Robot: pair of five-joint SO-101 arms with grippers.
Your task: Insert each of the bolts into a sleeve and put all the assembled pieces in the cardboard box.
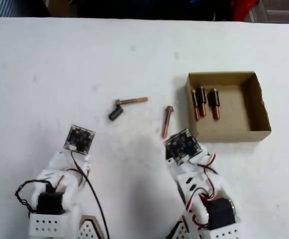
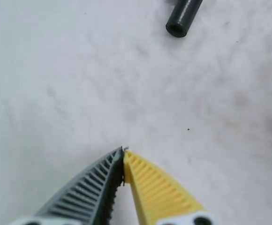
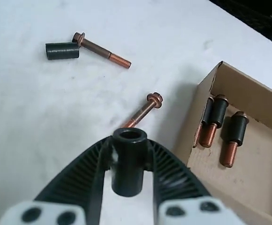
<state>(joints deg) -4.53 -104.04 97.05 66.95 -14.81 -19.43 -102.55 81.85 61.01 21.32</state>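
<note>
My right gripper (image 3: 129, 140) is shut on a black sleeve (image 3: 129, 164), held upright with its open end up. Just beyond it a copper bolt (image 3: 143, 110) lies on the white table, and the high view has this bolt (image 1: 167, 121) in front of the right arm (image 1: 199, 189). Farther off, a second bolt (image 1: 132, 101) lies with its head against a loose black sleeve (image 1: 115, 113). My left gripper (image 2: 123, 152) is shut and holds nothing, low over the table, with that sleeve (image 2: 183, 18) ahead of it. The cardboard box (image 1: 229, 133) holds three assembled pieces (image 1: 204, 102).
The left arm (image 1: 60, 184) stands at the near left of the white table (image 1: 84, 59). The box (image 3: 255, 96) sits beyond the right arm, its near wall close to that arm's wrist. Open tabletop stretches to the far side and left.
</note>
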